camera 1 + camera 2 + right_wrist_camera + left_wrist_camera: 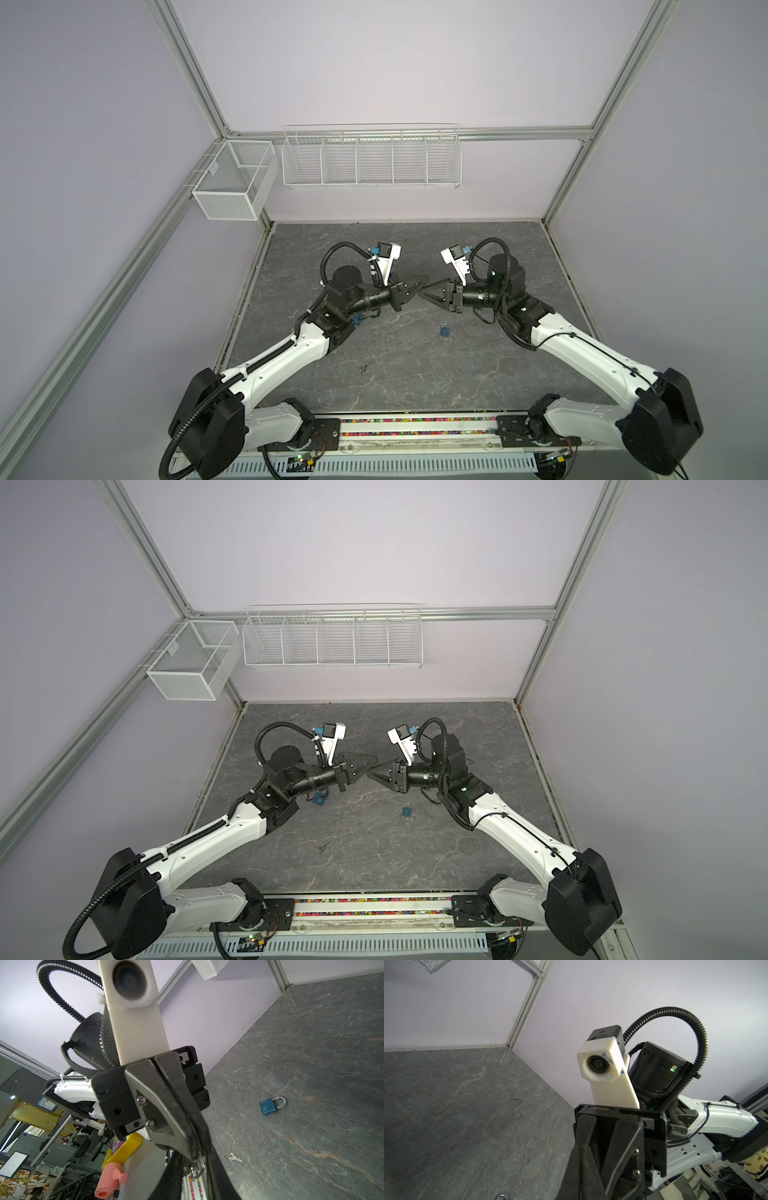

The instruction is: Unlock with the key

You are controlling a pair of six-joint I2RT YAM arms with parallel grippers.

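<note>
Lying flat, padlock [444,331] near right claw [423,296]; key [365,366] well apart.

Soft, even, fairly bright light, shadows barely there. Both top views stretch wide-angle at the corners. Right wrist view: the close-up lens [129,980] at upper left is blurry.

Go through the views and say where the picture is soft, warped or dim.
In both top views the light is even and shadows faint, but the wide lens splays the frame posts and the key is a speck; in the left wrist view the near fingers are dark with little detail; in the right wrist view the padlock is crisp, the close camera lens blurred.
</note>
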